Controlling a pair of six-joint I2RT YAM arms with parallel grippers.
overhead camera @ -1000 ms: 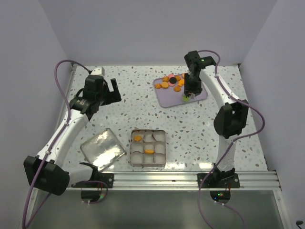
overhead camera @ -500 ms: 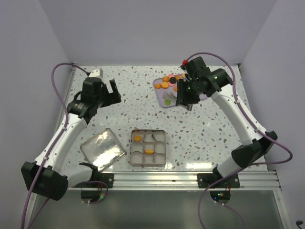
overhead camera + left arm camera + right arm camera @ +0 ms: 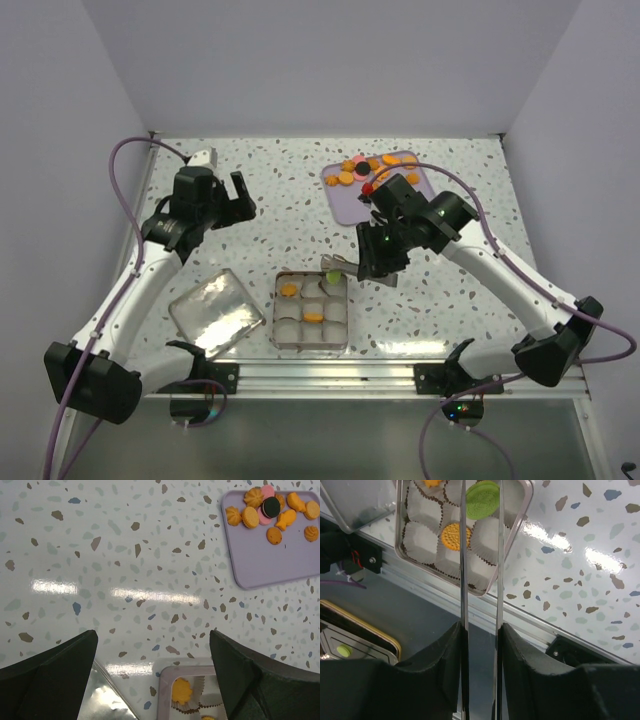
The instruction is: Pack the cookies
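Several orange cookies (image 3: 362,168), with a dark one and a pink one, lie on a lavender tray (image 3: 350,205); they also show in the left wrist view (image 3: 272,511). My right gripper (image 3: 385,252) (image 3: 480,630) is shut on metal tongs (image 3: 464,570). The tongs' tips pinch a green cookie (image 3: 333,276) (image 3: 482,497) just above the far right corner of the square tin (image 3: 277,312). The tin's white paper cups hold two orange cookies (image 3: 289,290) (image 3: 453,536). My left gripper (image 3: 235,198) (image 3: 153,636) is open and empty, high above the table left of the tray.
The tin's shiny lid (image 3: 215,312) lies flat left of the tin. An aluminium rail (image 3: 400,372) runs along the table's near edge just in front of the tin. White walls close the table at the back and both sides.
My right arm swung from the lavender tray down and left to the tin, carrying the green cookie in the tongs. The left arm hardly moved.
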